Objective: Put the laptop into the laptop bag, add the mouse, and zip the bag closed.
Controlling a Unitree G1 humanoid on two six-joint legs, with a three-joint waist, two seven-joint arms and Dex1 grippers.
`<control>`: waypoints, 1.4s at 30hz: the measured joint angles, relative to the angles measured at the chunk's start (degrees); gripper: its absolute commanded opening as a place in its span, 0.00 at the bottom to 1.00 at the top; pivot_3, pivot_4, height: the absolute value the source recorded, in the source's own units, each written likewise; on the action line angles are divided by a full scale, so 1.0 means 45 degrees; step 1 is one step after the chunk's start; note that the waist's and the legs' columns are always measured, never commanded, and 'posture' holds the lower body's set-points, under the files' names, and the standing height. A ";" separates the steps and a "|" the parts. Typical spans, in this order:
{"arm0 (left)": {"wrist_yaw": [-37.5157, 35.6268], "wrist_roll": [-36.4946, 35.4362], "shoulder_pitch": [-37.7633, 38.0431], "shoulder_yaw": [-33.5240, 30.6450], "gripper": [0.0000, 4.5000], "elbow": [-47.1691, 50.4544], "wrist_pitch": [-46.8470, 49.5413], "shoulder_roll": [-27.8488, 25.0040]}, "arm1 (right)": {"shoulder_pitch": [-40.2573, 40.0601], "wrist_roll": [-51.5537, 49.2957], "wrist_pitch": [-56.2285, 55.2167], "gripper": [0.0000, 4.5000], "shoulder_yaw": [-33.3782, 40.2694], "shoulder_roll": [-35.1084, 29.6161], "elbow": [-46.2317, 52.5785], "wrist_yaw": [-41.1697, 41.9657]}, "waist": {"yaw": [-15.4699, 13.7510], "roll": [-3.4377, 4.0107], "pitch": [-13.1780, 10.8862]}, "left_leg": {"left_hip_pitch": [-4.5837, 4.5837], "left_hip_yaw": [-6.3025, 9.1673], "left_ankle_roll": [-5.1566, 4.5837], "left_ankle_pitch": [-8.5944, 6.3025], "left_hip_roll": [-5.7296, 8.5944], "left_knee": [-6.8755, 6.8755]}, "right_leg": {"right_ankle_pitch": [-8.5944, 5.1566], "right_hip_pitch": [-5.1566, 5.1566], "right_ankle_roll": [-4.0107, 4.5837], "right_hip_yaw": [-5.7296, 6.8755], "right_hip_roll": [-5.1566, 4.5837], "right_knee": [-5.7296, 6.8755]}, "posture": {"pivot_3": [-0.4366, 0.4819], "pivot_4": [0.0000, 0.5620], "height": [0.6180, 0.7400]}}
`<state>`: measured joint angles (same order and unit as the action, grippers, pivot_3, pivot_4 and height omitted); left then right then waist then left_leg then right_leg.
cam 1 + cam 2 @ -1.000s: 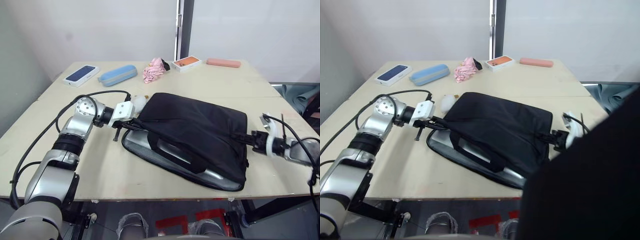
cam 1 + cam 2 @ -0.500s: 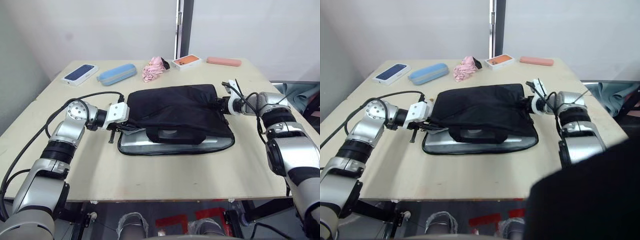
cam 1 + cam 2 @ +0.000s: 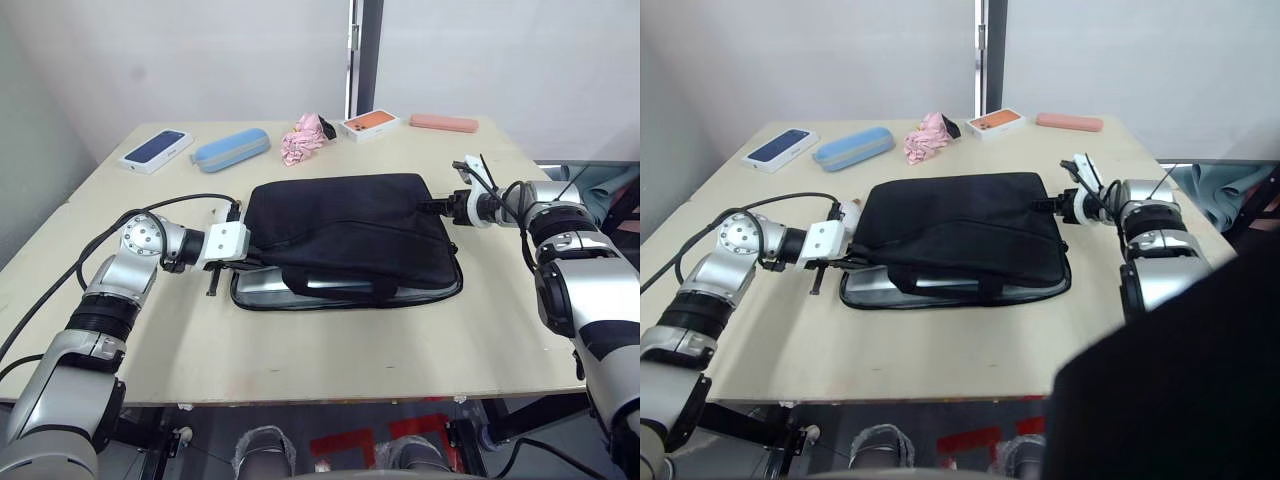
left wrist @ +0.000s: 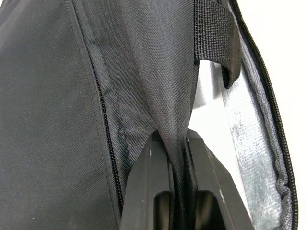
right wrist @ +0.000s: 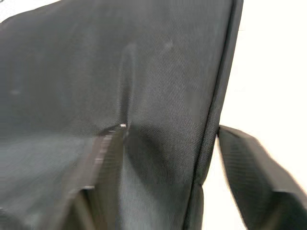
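The laptop bag (image 3: pixel 345 235) lies flat mid-bench, laptop (image 3: pixel 330 285) peeking out at its 6 o'clock edge. Left fingers (image 4: pixel 158 191) are clamped on the flap at 9 o'clock, probably to steady it; right fingers (image 5: pixel 103 163) are apart at 3 o'clock, straddling the bag's edge.

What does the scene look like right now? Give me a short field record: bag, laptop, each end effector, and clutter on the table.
bag: black laptop bag lies flat mid-table, front edge gaping open, grey lining showing
laptop: silver laptop lies inside the open edge, partly visible
left end effector: left end effector shut on a fold of bag fabric at the bag's left end
right end effector: right end effector open, fingers straddling the bag's right edge
far table edge: phone box, blue case, pink cloth, orange box, pink case
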<state>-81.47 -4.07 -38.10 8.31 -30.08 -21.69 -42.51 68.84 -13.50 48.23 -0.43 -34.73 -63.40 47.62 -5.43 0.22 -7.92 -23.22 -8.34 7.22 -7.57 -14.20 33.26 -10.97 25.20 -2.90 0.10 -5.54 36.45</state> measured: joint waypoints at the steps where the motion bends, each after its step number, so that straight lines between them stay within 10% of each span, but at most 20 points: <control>1: -0.0011 -0.0008 -0.0041 0.0005 0.00 -0.0127 -0.0059 0.0003 | -0.0128 0.0046 0.0202 0.99 0.0003 -0.0148 0.0302 0.0021 | -0.0007 0.0000 0.0000 | 0.0001 -0.0001 0.0000 0.0000 0.0000 0.0005 | 0.0000 -0.0001 0.0000 -0.0002 0.0000 0.0005 | 0.48 0.27 1.00; 7: -0.0154 0.0054 -0.0400 0.0166 0.00 -0.0791 -0.0371 0.0050 | -0.1126 -0.0362 0.2060 0.99 0.0322 -0.1717 0.4435 0.0768 | -0.0054 -0.0001 -0.0002 | 0.0022 -0.0006 0.0000 0.0000 0.0001 0.0018 | 0.0000 -0.0013 -0.0001 -0.0022 0.0002 0.0025 | 0.48 0.27 1.00; 15: -0.0368 0.0169 -0.0927 0.0404 0.00 -0.1552 -0.1029 0.0123 | -0.8023 -0.4773 0.6964 0.99 0.2846 -0.5456 1.5226 0.2952 | -0.0507 -0.0016 0.0006 | 0.0082 -0.0041 -0.0010 -0.0013 -0.0010 -0.0028 | 0.0003 -0.0077 -0.0002 -0.0042 0.0011 -0.0067 | 0.48 0.27 1.00; 22: -0.0385 0.0356 -0.1103 0.0472 0.00 -0.1893 -0.1321 0.0343 | -1.3816 -0.4985 0.3338 0.99 0.4104 -0.5298 2.0132 0.3599 | -0.0562 -0.0003 0.0013 | 0.0104 -0.0074 -0.0004 -0.0017 -0.0011 -0.0015 | 0.0004 -0.0070 -0.0007 -0.0080 0.0003 -0.0050 | 0.48 0.27 1.00; 39: -0.0339 0.0086 -0.0518 0.0389 0.00 -0.0756 -0.0066 0.0793 | -1.2912 -0.0515 -0.3093 0.99 -0.0864 -0.4339 1.8806 0.2070 | -0.0470 -0.0002 0.0027 | 0.0092 -0.0069 -0.0007 -0.0017 0.0013 -0.0022 | 0.0003 -0.0079 -0.0020 -0.0074 -0.0016 -0.0068 | 0.48 0.27 1.00; 42: -0.0249 0.0128 -0.0457 0.0382 0.00 -0.0789 -0.0203 0.0752 | -1.2496 0.0132 -0.3842 0.82 -0.1307 -0.4331 1.8130 0.2028 | -0.0398 0.0002 0.0040 | 0.0100 -0.0069 -0.0007 -0.0017 0.0013 -0.0010 | 0.0008 -0.0084 -0.0025 -0.0079 -0.0017 -0.0058 | 0.48 0.27 1.00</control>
<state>-82.60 -3.49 -40.16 10.03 -33.63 -22.61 -39.13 12.60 -12.91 30.94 -6.31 -54.22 18.18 56.74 -7.22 0.23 -7.74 -22.77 -8.65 7.19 -7.64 -14.14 33.22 -10.94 24.82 -3.01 -0.26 -5.61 36.19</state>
